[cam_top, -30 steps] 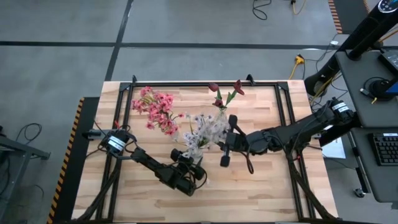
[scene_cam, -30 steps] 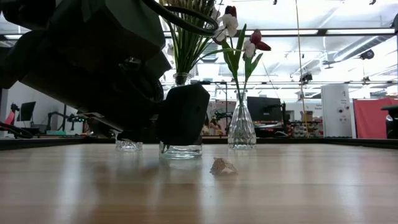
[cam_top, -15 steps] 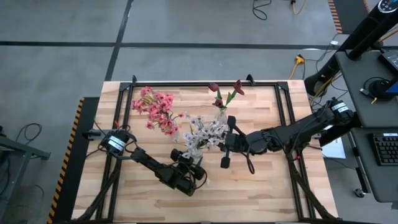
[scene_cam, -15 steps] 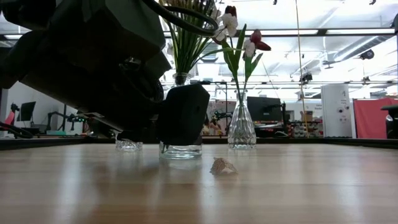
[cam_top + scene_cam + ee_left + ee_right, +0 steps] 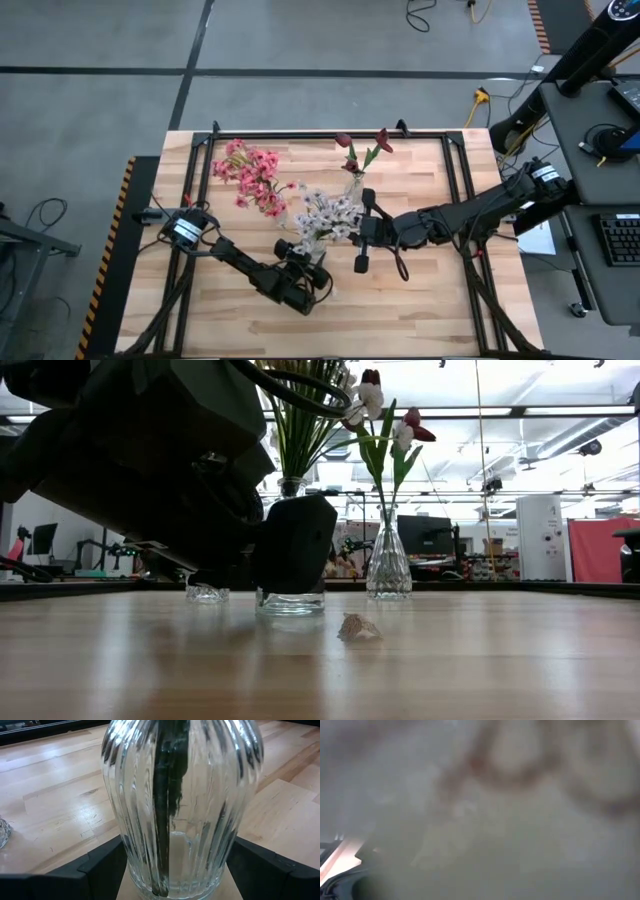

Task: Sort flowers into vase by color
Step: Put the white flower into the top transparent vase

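Observation:
A ribbed glass vase with white-lilac flowers stands near the table's middle, between the fingers of my left gripper, which reaches in from the near left. My right gripper hovers level at blossom height, shut, its tips among the white-lilac blossoms, which fill its wrist view as a blur. Pink flowers stand at the back left. Dark red tulips stand in a slim glass vase behind. My left gripper has the ribbed vase's lower body between its two wide-set fingers, one on each side, coming in low from the table's near left. The vase stands upright with its base on the table. My right gripper is shut among the white-lilac blossoms; the flowers hide the fingertips, so whether it holds a stem cannot be told.
A small pale fallen bit lies on the table in front of the vases. A dark red loop shows beneath my right arm. A black frame edges the tabletop. Bare wood lies along the near edge and the right part.
My right gripper has edged slightly toward the table's near edge, into the white-lilac flowers, and the blossoms beside it have bunched closer toward the vase. My left gripper and the vase have kept still.

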